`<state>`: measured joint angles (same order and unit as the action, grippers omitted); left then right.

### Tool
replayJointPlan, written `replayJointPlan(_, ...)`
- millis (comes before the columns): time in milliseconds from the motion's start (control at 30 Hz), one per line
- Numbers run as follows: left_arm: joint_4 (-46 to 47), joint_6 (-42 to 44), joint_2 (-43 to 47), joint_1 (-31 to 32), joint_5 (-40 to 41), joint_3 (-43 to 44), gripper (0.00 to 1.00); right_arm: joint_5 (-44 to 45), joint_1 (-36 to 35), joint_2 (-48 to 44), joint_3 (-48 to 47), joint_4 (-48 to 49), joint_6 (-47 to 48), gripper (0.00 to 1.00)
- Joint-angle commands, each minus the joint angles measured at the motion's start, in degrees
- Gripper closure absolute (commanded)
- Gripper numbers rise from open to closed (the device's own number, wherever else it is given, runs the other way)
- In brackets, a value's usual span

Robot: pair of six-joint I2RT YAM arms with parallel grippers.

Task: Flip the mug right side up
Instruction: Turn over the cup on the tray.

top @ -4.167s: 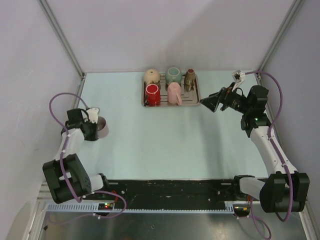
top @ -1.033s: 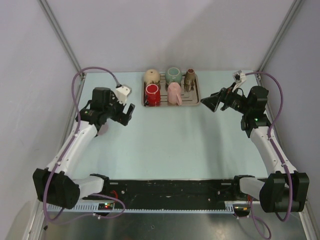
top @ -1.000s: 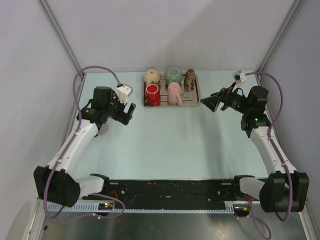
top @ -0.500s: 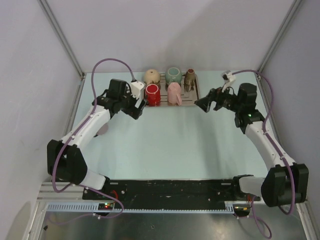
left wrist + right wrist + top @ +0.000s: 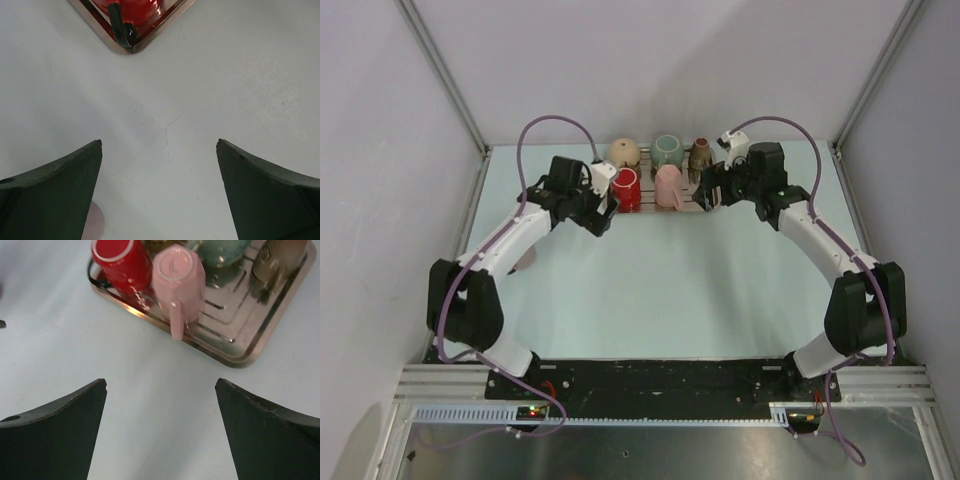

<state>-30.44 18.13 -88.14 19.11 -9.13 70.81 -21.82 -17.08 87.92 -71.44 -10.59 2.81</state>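
- Watching both arms reaching in at the tray point(image 5: 235, 360) at the far middle of the table point(image 5: 650, 290). I am reading this as the approach step, with nothing gripped yet.
- Pink mug point(image 5: 177, 277) is sitting in the tray's near row, base up and mouth down, its handle pointing at the near rim. Red mug point(image 5: 121, 260) is standing just beside it, base up.
- Right gripper point(image 5: 160, 382) is hovering by the tray's right edge, jaws wide and holding nothing. The pink mug is lying ahead of it, roughly between the finger lines.
- Left gripper point(image 5: 159, 142) is hanging over bare table just off the tray's near left corner, jaws likewise wide and empty. Part of the red mug is showing in its view.
- Beige mug point(image 5: 624, 152) in the far row is looking domed from above; I cannot tell whether it is inverted too.
- I am judging that the next move falls to the right arm: coming down over the pink mug's body, closing across it clear of the handle, lifting it off the tray, rolling the wrist over and setting it down mouth up.
- I am watching clearance, as the red mug is crowding the pink one's left side.
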Motion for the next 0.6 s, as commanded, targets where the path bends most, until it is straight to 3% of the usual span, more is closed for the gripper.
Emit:
replayJointPlan(0, 4.15, 2.36, -4.64, 0.42, 0.75, 4.82, 0.0, 3.57, -0.19, 1.52, -2.78, -3.29, 2.82, 0.04)
replayJointPlan(400, 5.24, 3.6, -15.82, 0.4, 3.11, 14.52, 0.02, 4.03, -0.41, 1.72, -2.71, -5.59, 5.21, 0.03)
replayJointPlan(567, 5.29, 3.44, -16.96, 0.43, 3.0, 14.83, 0.03, 9.78, -2.42, 4.77, -5.32, -3.97, 9.03, 0.03)
